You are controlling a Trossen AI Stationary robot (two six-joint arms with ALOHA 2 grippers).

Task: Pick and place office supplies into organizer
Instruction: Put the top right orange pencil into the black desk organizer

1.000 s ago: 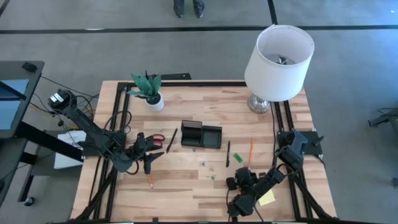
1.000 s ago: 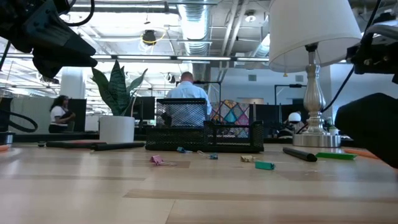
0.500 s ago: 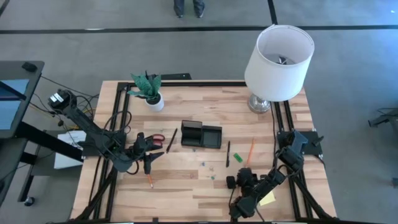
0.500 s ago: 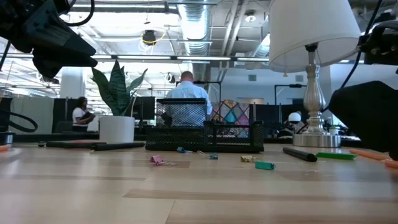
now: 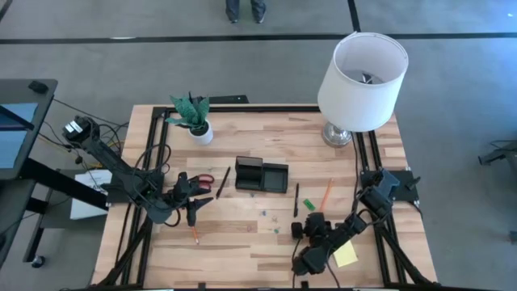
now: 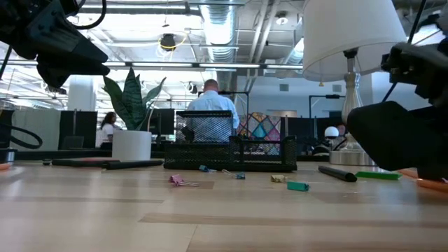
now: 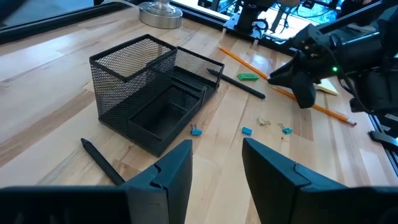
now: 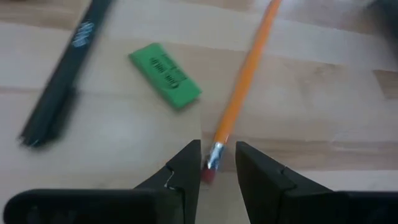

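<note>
- Pencil [image 8: 244, 87]: orange, thin, stiff, light; likely to roll. Lies on the worktop [image 5: 242, 234] beside a green eraser [image 8: 165, 74] and a black pen [image 8: 65, 68], right of the organizer [image 5: 261, 175]. Best taken at the shaft.
- Right end effector [image 8: 217, 163]: low, fingers slightly apart around the pencil's eraser end, not yet clamped.
- Left end effector [image 7: 216, 163]: open, empty, waiting near the scissors [image 5: 205, 179].
- Worktop: smooth wooden planks with scattered clips [image 7: 267, 123].
- Room: open office with a lamp [image 5: 359, 77], a plant [image 5: 192, 115] and seated people.

Mesh organizer [image 6: 231, 143] mid-table, clips [image 6: 178, 180] and green block [image 6: 297, 186] in front
</note>
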